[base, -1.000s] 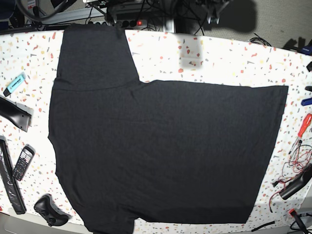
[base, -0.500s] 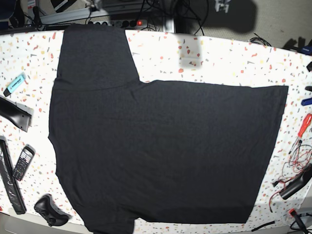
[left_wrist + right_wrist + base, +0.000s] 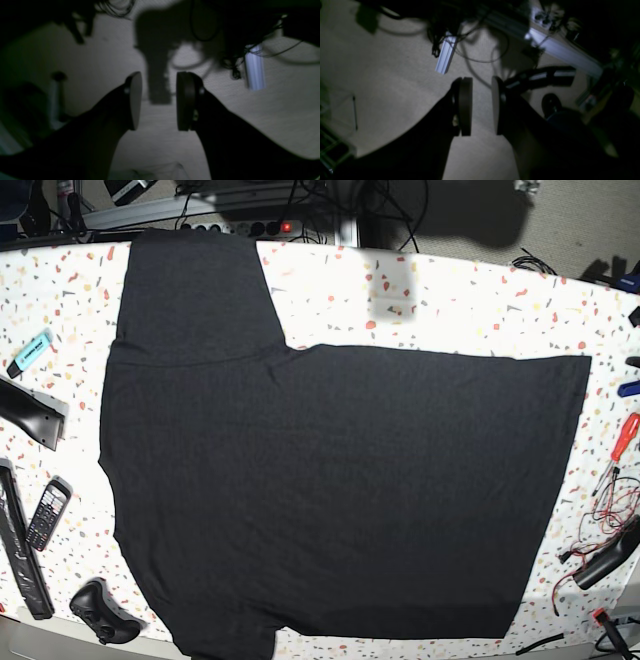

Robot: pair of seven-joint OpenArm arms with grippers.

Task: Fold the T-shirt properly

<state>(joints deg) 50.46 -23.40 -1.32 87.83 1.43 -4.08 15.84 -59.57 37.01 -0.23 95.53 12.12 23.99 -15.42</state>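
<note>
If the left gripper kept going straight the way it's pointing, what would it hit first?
Probably nothing nearby: the open left gripper aims past the table at the pale carpet, with only a shadow ahead. Depth is unclear.

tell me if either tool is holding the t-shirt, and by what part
Nothing is held. Both the left tool and right tool stand open and empty; the T-shirt lies flat.

Base view: overhead, facing down on the table. Wrist views: each looks past its end effector toward dim carpeted floor, sharing cables.

Phone, turquoise marker, red screwdriver on speckled table.
</note>
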